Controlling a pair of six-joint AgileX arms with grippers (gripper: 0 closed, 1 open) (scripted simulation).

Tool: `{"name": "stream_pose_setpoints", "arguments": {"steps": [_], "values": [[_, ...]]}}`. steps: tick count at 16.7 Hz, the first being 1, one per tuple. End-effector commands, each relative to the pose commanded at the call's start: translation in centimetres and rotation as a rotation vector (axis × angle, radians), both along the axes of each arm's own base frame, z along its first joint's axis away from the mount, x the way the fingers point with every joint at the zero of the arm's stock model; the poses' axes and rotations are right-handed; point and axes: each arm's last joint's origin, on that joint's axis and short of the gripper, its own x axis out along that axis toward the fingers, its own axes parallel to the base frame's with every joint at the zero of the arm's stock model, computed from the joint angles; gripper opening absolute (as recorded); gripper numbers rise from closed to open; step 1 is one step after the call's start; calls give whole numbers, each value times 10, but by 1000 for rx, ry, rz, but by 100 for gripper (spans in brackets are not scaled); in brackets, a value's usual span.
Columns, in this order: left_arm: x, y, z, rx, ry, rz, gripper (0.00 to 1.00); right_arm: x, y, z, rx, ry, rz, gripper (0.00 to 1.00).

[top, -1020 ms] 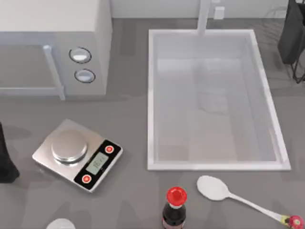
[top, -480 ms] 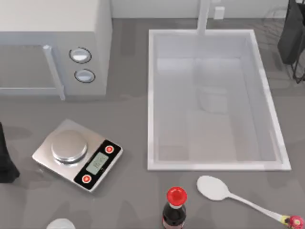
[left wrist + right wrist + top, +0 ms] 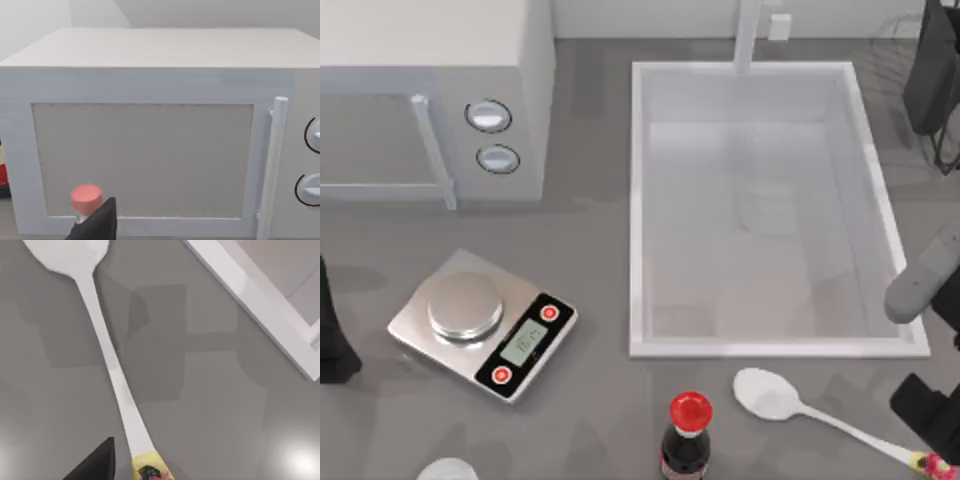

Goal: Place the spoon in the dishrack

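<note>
Right gripper (image 3: 930,415): above the handle's end, at the worktop's (image 3: 590,400) right front; whether it is spread you cannot tell. White wide-bowled spoon with thin pink-tipped handle (image 3: 790,403): flat before the white sink basin (image 3: 635,200); likely light, stiff, slippery, so take it mid-handle.

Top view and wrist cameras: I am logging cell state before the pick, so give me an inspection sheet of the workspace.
Surface: grey table, sink set in.
Job's things: spoon flat on the table below the sink, bowl left, tip right; dishrack top right, partly seen.
Clutter: scale, bottle, microwave.
Grippers: right gripper near the spoon's handle end; left arm at left edge.
Cables: nothing seen.
Surroundings: faucet behind sink.
</note>
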Motion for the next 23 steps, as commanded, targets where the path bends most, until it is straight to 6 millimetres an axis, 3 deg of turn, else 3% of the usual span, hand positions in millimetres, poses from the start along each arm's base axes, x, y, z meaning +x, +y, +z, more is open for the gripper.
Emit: {"name": "stream_pose_setpoints", "arguments": {"steps": [7,15,18,23], "values": [[0,0,0,0,0,0,100,27,52,-9,-192,300,266,100],[0,0,0,0,0,0,100,29,55,-14,-203,317,279,100],[0,0,0,0,0,0,100,31,57,-38,-205,319,282,100],[0,0,0,0,0,0,100,31,57,-94,-199,308,282,100]]}}
